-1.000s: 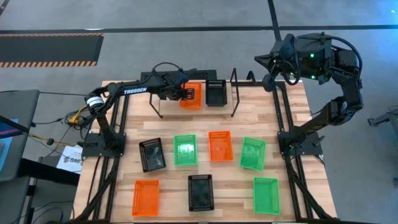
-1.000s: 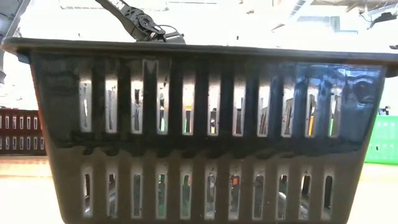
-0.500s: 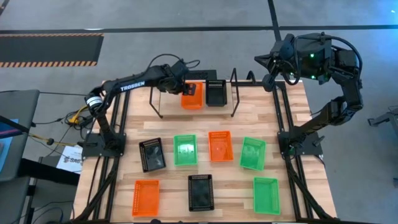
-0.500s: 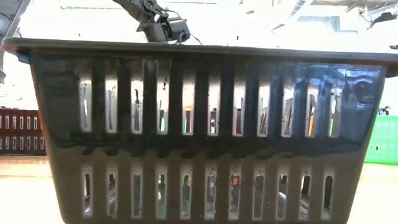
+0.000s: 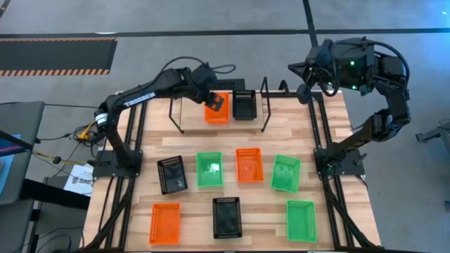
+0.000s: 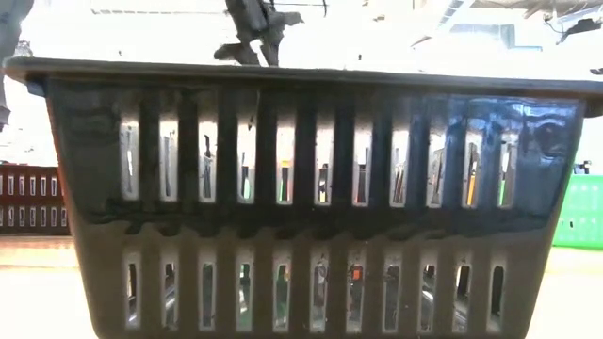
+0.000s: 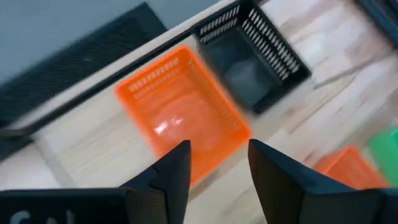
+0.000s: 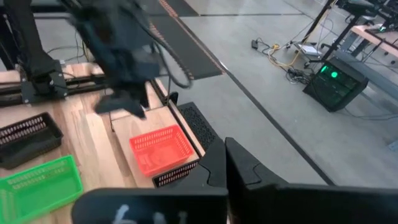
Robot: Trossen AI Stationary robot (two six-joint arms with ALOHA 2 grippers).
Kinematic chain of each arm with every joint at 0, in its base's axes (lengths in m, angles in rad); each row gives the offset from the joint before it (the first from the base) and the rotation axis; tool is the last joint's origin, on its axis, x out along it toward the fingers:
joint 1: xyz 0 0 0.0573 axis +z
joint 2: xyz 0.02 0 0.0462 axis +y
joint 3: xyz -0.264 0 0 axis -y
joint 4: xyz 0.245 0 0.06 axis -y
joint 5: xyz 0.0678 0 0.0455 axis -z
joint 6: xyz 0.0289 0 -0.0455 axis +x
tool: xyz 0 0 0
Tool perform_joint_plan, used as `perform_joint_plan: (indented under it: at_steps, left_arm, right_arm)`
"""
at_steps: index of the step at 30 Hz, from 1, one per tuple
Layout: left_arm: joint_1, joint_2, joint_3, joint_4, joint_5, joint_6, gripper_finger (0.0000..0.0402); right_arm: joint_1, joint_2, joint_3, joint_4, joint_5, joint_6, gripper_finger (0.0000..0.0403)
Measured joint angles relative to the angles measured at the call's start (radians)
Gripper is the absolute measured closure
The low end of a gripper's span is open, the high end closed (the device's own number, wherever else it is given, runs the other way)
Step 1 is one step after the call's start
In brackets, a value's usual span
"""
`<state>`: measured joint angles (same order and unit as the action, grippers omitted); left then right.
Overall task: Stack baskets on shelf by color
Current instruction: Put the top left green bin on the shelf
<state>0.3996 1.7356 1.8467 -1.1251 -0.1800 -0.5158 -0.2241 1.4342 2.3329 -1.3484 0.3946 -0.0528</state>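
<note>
An orange basket (image 5: pixel 216 112) (image 7: pixel 183 118) rests on its bottom on the shelf (image 5: pixel 176 117) at the table's far edge. A black basket (image 5: pixel 244 105) (image 7: pixel 252 59) sits right beside it. My left gripper (image 5: pixel 217 101) (image 7: pixel 217 152) hovers above the orange basket, open, with nothing between its fingers. Seven more baskets lie on the table, among them a green one (image 5: pixel 209 169). My right gripper (image 5: pixel 301 76) (image 8: pixel 227 168) waits shut, high beyond the far right corner.
A black basket (image 6: pixel 301 198) stands right in front of the low camera and fills its view. On the table lie black (image 5: pixel 171 174), green, orange (image 5: pixel 249 165), green (image 5: pixel 285 173), orange (image 5: pixel 164 223), black (image 5: pixel 226 216) and green (image 5: pixel 300 221) baskets. The shelf's right bracket (image 5: pixel 266 105) stands beside the black basket.
My left gripper has risen from the orange basket on the shelf and rolled about its own axis. The orange basket has stayed in place on the shelf next to the black one.
</note>
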Motion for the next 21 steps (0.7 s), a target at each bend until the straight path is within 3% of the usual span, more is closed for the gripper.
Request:
perform_joint_plan:
  at_steps: [4,10,15,21]
  left_arm:
    - [-0.118,-0.041,0.062,-0.215,-0.171,-0.086,0.0270]
    - [-0.311,-0.114,0.063,-0.458,-0.369,-0.408,0.0276]
    - [-0.438,-0.158,0.017,-0.430,-0.404,-0.548,0.0276]
    - [-0.513,-0.139,0.014,-0.448,-0.410,-0.654,0.0276]
  right_arm:
    - [-0.001,0.000,0.000,-0.018,0.001,0.018,0.0398]
    - [-0.001,0.000,0.000,-0.022,0.001,0.019,0.0398]
    - [-0.001,0.000,0.000,-0.022,0.002,-0.002,0.0398]
    - [-0.001,0.000,0.000,-0.021,0.002,-0.008,0.0397]
